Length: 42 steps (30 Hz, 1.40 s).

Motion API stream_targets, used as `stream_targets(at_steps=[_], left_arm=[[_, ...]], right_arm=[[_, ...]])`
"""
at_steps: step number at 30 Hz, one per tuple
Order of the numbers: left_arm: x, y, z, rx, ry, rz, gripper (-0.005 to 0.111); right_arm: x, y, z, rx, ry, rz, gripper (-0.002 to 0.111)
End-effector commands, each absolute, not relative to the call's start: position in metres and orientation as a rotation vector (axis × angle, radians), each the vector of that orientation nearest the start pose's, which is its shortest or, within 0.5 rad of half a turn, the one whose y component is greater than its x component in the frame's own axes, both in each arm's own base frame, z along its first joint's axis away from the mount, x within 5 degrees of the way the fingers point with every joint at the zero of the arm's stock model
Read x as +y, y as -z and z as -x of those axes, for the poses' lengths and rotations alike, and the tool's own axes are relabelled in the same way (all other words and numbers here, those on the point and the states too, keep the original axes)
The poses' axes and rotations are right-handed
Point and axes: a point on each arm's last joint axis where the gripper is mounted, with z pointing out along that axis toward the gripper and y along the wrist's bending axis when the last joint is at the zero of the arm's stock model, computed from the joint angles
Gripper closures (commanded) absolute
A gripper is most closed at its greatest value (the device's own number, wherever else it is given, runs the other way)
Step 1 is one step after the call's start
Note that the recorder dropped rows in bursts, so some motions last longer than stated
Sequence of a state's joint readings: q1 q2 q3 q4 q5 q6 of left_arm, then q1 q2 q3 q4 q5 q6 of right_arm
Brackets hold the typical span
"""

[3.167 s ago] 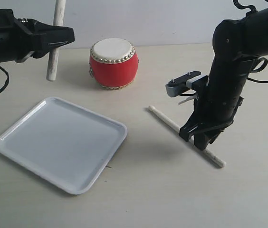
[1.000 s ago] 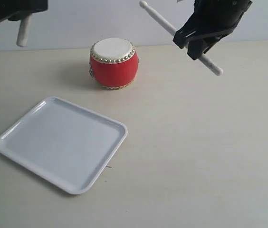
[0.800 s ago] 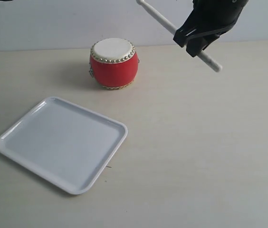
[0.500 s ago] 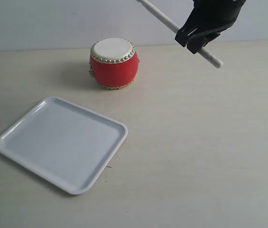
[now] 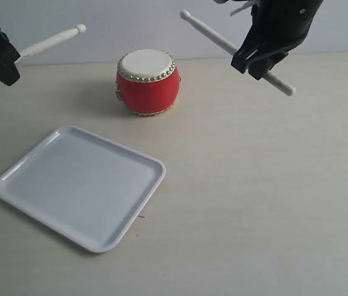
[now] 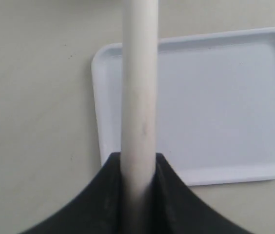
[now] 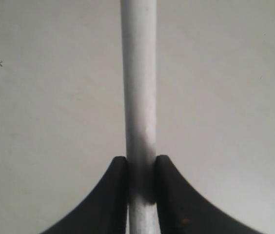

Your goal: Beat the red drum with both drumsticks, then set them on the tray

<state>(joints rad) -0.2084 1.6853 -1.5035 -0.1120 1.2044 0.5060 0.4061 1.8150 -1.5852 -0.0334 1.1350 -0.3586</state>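
Left gripper [image 5: 7, 65]: pinching the left drumstick [image 5: 49, 42] around its middle.
Right gripper [image 5: 257, 61]: clamped on the right drumstick [image 5: 211, 32], past mid-length.
Stick axes: both slant up, tips pointing inward toward the drum.
Red drum [image 5: 147, 81]: on the table [image 5: 254, 185] between the grippers, below both tips, skin up.
Nearer tip: probably the right.
Tray [image 5: 81, 185]: under the left gripper, bare.
Coming move: down and inward.

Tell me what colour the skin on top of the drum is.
The drum skin is cream-white, best seen in the exterior view.
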Motion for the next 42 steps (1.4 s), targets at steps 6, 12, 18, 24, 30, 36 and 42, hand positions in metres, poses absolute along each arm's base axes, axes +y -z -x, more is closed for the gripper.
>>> stream_targets(at_steps=[6, 12, 18, 24, 30, 36, 42], left_arm=[[-0.116, -0.294, -0.365, 2.566, 0.078, -1.202, 0.107], [-0.114, -0.294, -0.371, 2.497, 0.0, -1.232, 0.107], [-0.115, -0.288, -0.379, 2.472, -0.021, -1.221, 0.107], [-0.119, -0.264, -0.392, 2.515, -0.005, -1.237, 0.107], [-0.123, -0.266, -0.401, 2.488, -0.002, -1.215, 0.107], [-0.132, -0.246, -0.41, 2.53, 0.116, -1.183, 0.107], [-0.129, -0.25, -0.414, 2.523, 0.045, -1.211, 0.107]], right_arm=[[0.165, -0.269, -0.386, 2.668, 0.015, 1.124, 0.108], [0.175, -0.264, -0.404, 2.647, -0.008, 1.161, 0.108], [0.182, -0.254, -0.424, 2.629, 0.015, 1.152, 0.108], [0.186, -0.242, -0.432, 2.635, 0.016, 1.168, 0.108], [0.186, -0.233, -0.434, 2.653, 0.025, 1.178, 0.108], [0.186, -0.231, -0.434, 2.661, 0.022, 1.169, 0.108], [0.186, -0.231, -0.434, 2.661, 0.026, 1.17, 0.108]])
